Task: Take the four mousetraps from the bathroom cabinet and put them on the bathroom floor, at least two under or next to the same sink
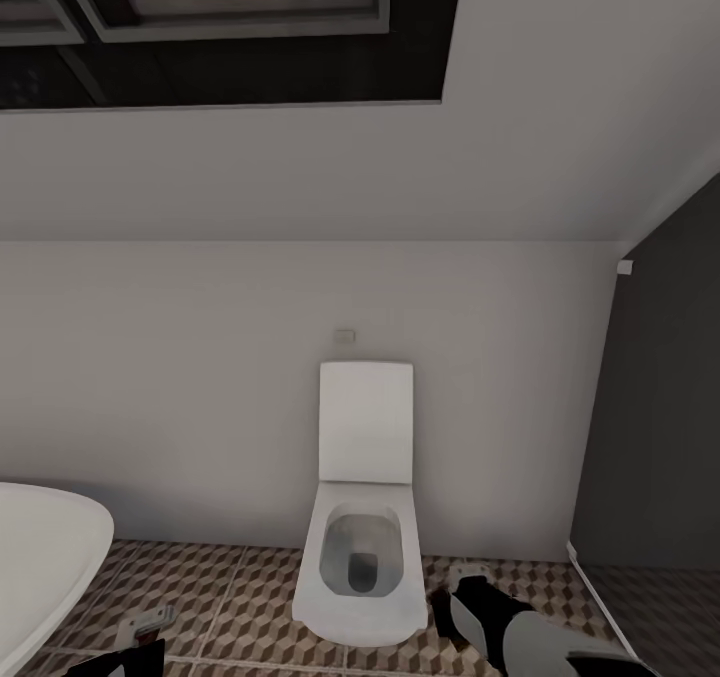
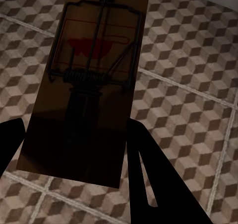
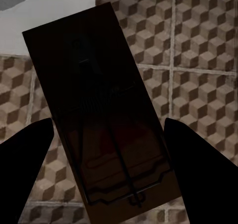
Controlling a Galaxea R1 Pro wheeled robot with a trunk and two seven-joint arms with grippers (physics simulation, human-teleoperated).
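Note:
A mousetrap (image 2: 94, 60), a flat dark-brown board with a wire spring and a red mark, sits clamped between the black fingers of my left gripper (image 2: 77, 129), above the bathroom floor (image 2: 188, 60) of cube-pattern tiles. My right gripper (image 3: 108, 122) is shut on a second mousetrap (image 3: 89, 75), which is in deep shadow over the same tiles (image 3: 198, 35). In the head view the left gripper (image 1: 140, 647) is low at the left and the right gripper (image 1: 458, 597) is beside the toilet's base. The cabinet and the sink are out of view.
A white toilet (image 1: 362, 557) with its lid up stands against the pale wall straight ahead. Its white edge (image 3: 59, 5) lies close behind the right gripper. A white bathtub rim (image 1: 45, 557) curves in at the left. A dark wall (image 1: 660, 437) closes the right.

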